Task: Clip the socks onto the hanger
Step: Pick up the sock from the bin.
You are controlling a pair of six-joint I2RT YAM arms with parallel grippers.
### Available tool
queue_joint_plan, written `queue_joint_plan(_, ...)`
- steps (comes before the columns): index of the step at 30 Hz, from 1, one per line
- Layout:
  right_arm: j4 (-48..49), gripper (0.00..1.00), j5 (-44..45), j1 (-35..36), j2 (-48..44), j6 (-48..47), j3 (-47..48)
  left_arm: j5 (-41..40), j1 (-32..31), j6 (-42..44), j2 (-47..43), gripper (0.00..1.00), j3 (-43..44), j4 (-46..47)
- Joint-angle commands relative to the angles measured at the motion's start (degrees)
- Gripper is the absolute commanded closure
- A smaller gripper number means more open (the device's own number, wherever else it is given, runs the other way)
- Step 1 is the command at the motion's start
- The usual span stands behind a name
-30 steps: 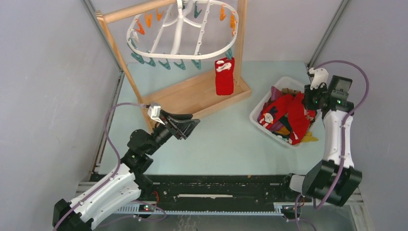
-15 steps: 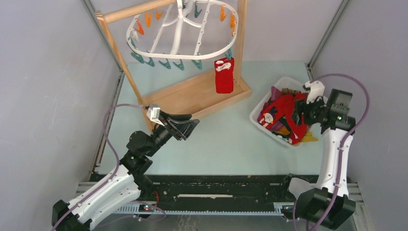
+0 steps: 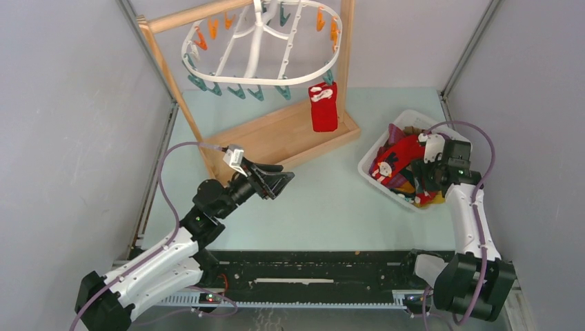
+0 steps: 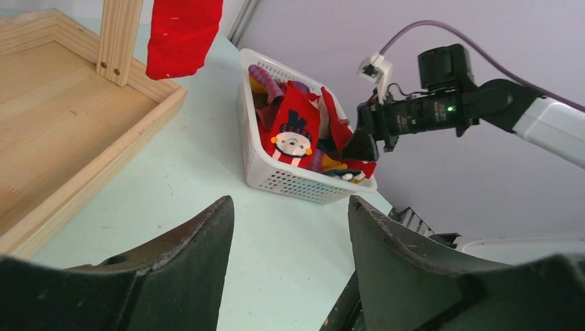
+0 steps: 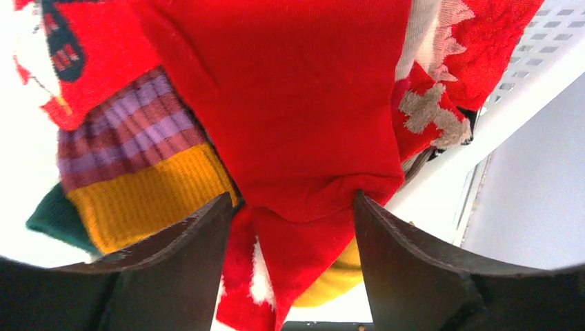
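The white oval hanger (image 3: 256,54) hangs from the wooden stand at the back, orange and teal pins round its rim. One red sock (image 3: 323,107) (image 4: 181,34) is clipped at its right end. More socks (image 3: 399,164) (image 4: 295,131) lie heaped in a white basket (image 3: 365,164). My right gripper (image 3: 422,176) (image 5: 290,201) is down in that heap, open, its fingers either side of a fold of a plain red sock (image 5: 303,103). My left gripper (image 3: 279,182) (image 4: 290,201) hovers open over the table's middle, holding nothing.
The wooden stand with its tray base (image 3: 276,138) (image 4: 62,124) fills the back left. The basket wall (image 4: 290,181) (image 5: 545,55) stands at the right, close to the side wall. Purple-striped and yellow socks (image 5: 131,172) lie beside the red one.
My right arm has moved toward the table's front and down into the basket, and its jaws have opened wide over the red sock. My left arm has shifted slightly right and forward.
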Motion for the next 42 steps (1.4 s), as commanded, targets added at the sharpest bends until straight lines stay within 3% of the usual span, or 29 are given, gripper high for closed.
queue_joint_plan(1,6.94,0.32,6.87,1.18,2.22,2.05,-0.98,-1.89,-0.91,-0.22,-1.91,0.34,2.51,2.40)
queue_joint_plan(4,8.95,0.43,8.42,1.35,1.88,2.10,-0.94,-2.25,-1.24,-0.22,-2.80,0.34,2.54,1.67)
queue_joint_plan(6,9.08,0.55,7.72,1.34,0.21,1.87,-0.48,-2.25,-1.33,-0.10,-3.24,0.34,3.06,0.74)
queue_joint_plan(8,8.41,0.80,5.56,1.15,-2.15,1.95,0.30,-2.25,-1.50,0.07,-3.62,0.35,3.64,-0.15)
queue_joint_plan(10,7.38,0.88,3.27,0.66,-4.94,2.09,1.17,-2.21,-1.77,0.20,-3.77,0.35,4.67,-1.02)
queue_joint_plan(21,-0.81,0.95,-17.61,-6.55,-17.04,4.19,7.28,-1.94,-6.77,3.14,0.55,0.35,9.97,-1.09)
queue_joint_plan(27,-7.54,0.96,-36.97,-4.74,-17.12,0.86,11.76,-2.12,-15.12,14.99,3.68,0.34,11.73,0.59)
queue_joint_plan(31,-11.87,0.97,-49.33,0.46,-14.59,0.24,13.63,-2.92,-21.67,28.80,4.65,0.32,12.75,-0.30)
queue_joint_plan(35,-16.17,0.95,-54.91,7.71,-12.25,-1.35,12.86,-4.55,-24.99,39.70,7.37,0.30,16.04,-4.54)
queue_joint_plan(42,-17.71,0.94,-54.97,17.05,-11.79,-4.57,9.25,-6.99,-29.59,50.71,18.15,0.27,26.05,-9.89)
